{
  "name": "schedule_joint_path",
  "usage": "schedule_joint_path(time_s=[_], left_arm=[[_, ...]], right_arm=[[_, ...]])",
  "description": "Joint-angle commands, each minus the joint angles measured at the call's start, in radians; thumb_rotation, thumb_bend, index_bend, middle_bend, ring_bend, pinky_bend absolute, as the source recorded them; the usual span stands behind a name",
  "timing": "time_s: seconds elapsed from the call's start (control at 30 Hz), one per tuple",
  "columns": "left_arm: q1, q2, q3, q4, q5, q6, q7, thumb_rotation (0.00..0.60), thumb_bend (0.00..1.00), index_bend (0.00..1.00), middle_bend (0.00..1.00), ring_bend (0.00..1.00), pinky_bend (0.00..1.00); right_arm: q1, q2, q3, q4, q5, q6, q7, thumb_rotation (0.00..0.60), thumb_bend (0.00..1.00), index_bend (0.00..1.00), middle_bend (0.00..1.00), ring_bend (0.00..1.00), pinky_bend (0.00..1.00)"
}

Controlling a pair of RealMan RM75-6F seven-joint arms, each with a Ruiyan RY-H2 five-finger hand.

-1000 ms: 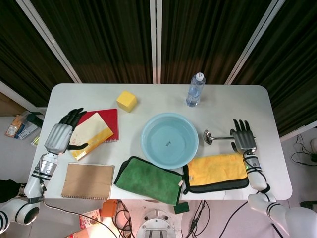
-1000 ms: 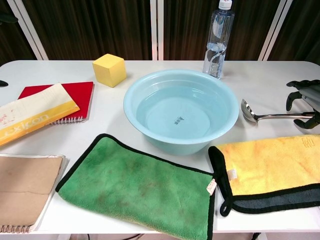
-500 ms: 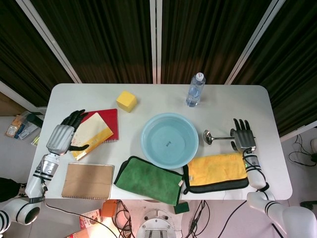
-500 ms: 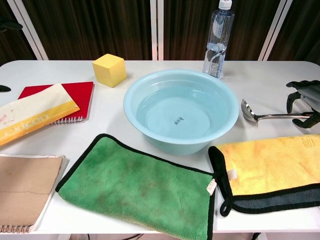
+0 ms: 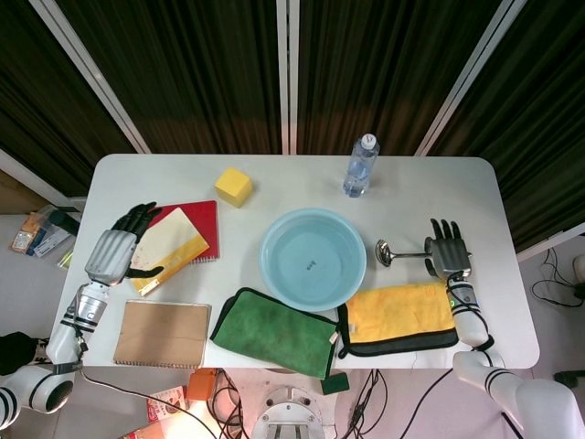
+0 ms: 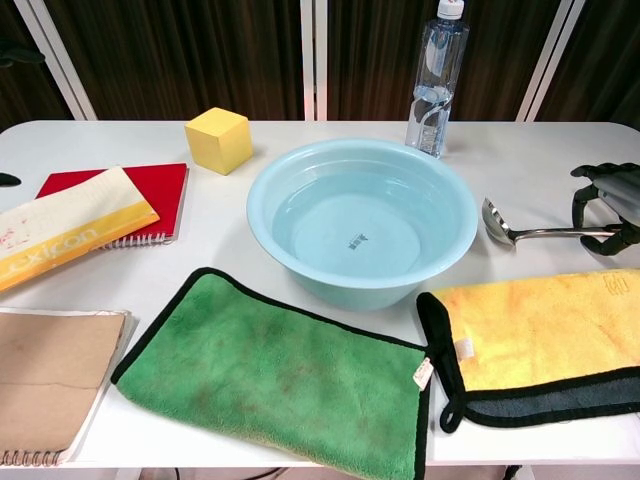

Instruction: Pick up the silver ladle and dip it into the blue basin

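Note:
The silver ladle (image 5: pixel 388 253) lies on the white table just right of the blue basin (image 5: pixel 267 260), bowl toward the basin and handle pointing right. In the chest view the ladle (image 6: pixel 498 222) rests flat beside the basin (image 6: pixel 300 268), which holds a little water. My right hand (image 5: pixel 448 252) sits over the far end of the handle, fingers spread and arched above it (image 6: pixel 608 204); whether they touch the handle I cannot tell. My left hand (image 5: pixel 115 249) hovers open at the table's left edge, beside the red notebook.
A yellow cloth (image 5: pixel 403 315) lies just in front of the ladle and a green cloth (image 5: pixel 272 330) in front of the basin. A water bottle (image 5: pixel 360 166) stands behind. A yellow cube (image 5: pixel 233 186), red notebook (image 5: pixel 203 222) and brown notebook (image 5: pixel 163 333) fill the left side.

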Motion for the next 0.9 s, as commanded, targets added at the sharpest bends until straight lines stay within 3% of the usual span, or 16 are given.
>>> schedule_joint_path(time_s=[0.03, 0.57, 0.77, 0.9], left_arm=[[-0.002, -0.001, 0.001, 0.004, 0.001, -0.003, -0.001, 0.6, 0.04, 0.08, 0.04, 0.02, 0.17], [-0.002, 0.001, -0.003, 0.009, -0.011, -0.018, -0.015, 0.6, 0.04, 0.08, 0.04, 0.02, 0.17], [-0.003, 0.002, -0.003, 0.009, -0.007, -0.018, -0.022, 0.6, 0.04, 0.08, 0.04, 0.02, 0.17], [-0.003, 0.002, -0.001, 0.013, -0.003, -0.017, -0.031, 0.6, 0.04, 0.08, 0.04, 0.02, 0.17]], right_arm=[[0.0, -0.002, 0.0, 0.006, -0.003, 0.0, 0.004, 0.6, 0.41, 0.5, 0.03, 0.0, 0.0], [0.008, -0.015, 0.009, 0.025, -0.001, -0.019, 0.001, 0.6, 0.44, 0.52, 0.05, 0.0, 0.0], [0.004, -0.013, 0.009, 0.015, -0.008, -0.006, 0.016, 0.6, 0.46, 0.62, 0.07, 0.0, 0.0], [-0.003, -0.005, 0.009, -0.004, -0.021, 0.025, 0.058, 0.6, 0.48, 0.72, 0.17, 0.0, 0.0]])
